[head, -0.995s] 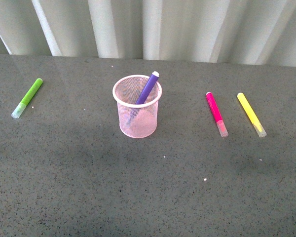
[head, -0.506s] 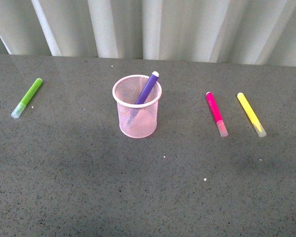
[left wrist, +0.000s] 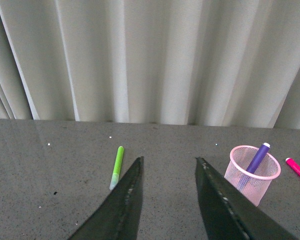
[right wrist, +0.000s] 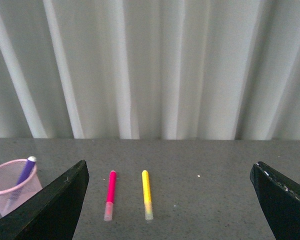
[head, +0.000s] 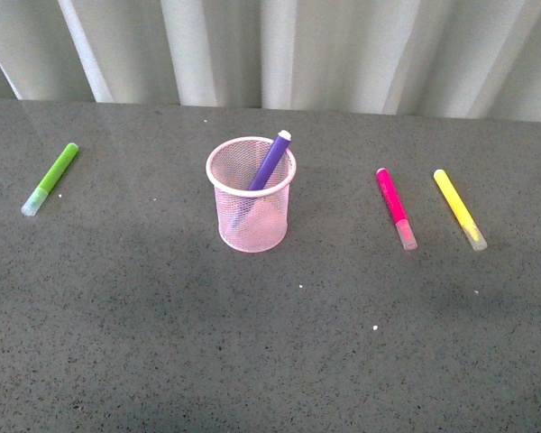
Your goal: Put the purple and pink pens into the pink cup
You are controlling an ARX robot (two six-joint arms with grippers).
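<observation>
The left tool (left wrist: 169, 160) is released, its two dark fingers apart with only bare bench (head: 252, 361) between them. The right tool (right wrist: 170, 165) gapes wider and grips nothing. Neither arm shows in the front view.

Set against the earlier front pictures, nothing on the bench has shifted.

The near half of the bench lies open from left edge to right edge. A pale curtain (head: 343, 45) closes off the far edge.

The pink cup (head: 252, 225), a pale mesh holder, stands upright mid-bench, nearer the far edge. The purple pen (head: 272, 158) leans inside it, its pale tip above the rim. The pink pen (head: 392, 200) lies flat towards the right edge, well apart from the cup, with a yellow marker (head: 457, 207) just beside it. A green marker (head: 52, 176) lies towards the far left corner.
</observation>
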